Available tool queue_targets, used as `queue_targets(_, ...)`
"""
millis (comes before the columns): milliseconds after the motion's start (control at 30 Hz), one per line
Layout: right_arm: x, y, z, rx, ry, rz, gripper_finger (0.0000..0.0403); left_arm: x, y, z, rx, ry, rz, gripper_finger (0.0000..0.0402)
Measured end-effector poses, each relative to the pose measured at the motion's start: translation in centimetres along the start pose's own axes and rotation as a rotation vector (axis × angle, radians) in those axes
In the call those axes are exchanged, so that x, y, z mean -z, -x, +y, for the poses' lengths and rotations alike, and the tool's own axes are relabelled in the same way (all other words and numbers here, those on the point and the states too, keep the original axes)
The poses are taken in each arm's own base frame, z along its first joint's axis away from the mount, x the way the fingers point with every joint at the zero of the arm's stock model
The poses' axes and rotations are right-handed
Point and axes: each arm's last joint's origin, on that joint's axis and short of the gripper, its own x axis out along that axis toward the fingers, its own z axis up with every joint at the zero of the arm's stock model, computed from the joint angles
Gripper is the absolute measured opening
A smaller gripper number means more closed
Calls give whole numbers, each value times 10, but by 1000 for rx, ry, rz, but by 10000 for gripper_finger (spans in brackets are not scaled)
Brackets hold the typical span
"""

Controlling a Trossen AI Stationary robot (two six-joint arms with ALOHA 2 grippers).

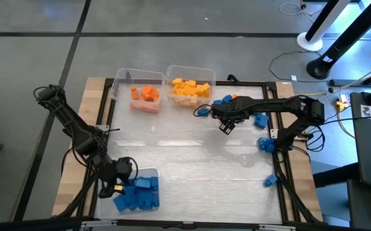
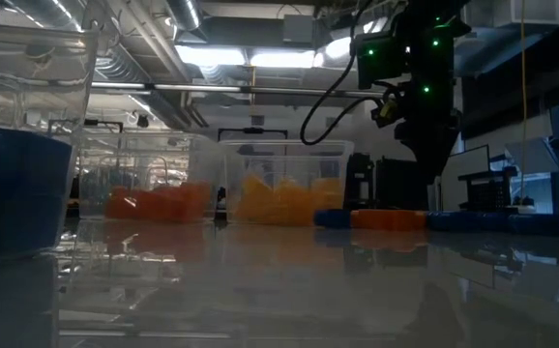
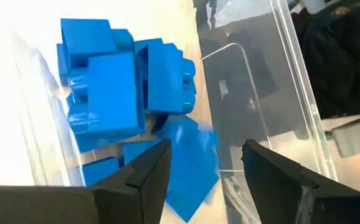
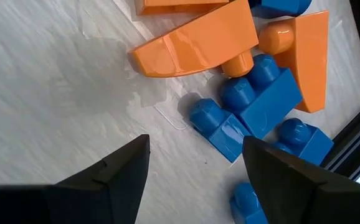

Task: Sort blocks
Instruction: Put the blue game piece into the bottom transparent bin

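Above the loose pile at the far right of the tabletop (image 1: 192, 157), the right tool (image 1: 226, 126) hangs with fingers apart and nothing between them. Its wrist view looks down on a blue brick (image 4: 255, 102) lying against an orange wedge (image 4: 195, 40), with a second orange piece (image 4: 307, 59) and further blue bricks (image 4: 304, 140) crowded round them, all resting on the tabletop.

The left tool (image 1: 117, 186) is over the blue bin (image 1: 150, 173) at the near left corner, fingers likewise apart and empty; blue bricks (image 3: 114, 93) lie heaped in that bin below it.

Two far bins hold the sorted stock: orange bricks (image 1: 146, 96) in the left one, yellow bricks (image 1: 190, 88) in the right. Blue strays (image 1: 264, 144) lie along the right edge, one (image 1: 272, 181) nearer the front.

Judgement: the step in hand is the right arm's pick from the mixed pile. The pieces touch, so a careless descent could seize two colours at once or push the cluster about. Recommended: choose one piece with free flanks, line the fingers across its narrower faces, descend straight, and close only once both fingers clear the neighbours. The blue brick's studded top gives poor purchase; grip its flat sides instead.
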Motion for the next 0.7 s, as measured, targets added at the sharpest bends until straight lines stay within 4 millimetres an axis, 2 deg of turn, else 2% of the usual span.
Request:
queue_targets(200,5,0,-1,-24,12,64,259,0,1,0,2,-59,-2,184)
queue_targets(367,12,-1,-12,3,-13,189,259,-1,5,0,10,-119,-14,184)
queue_targets(533,7,-6,-24,1,-69,208,259,-1,11,0,3,-162,-45,184)
queue_targets(700,3,-19,-32,-37,-150,198,259,1,12,3,-29,-165,-36,184)
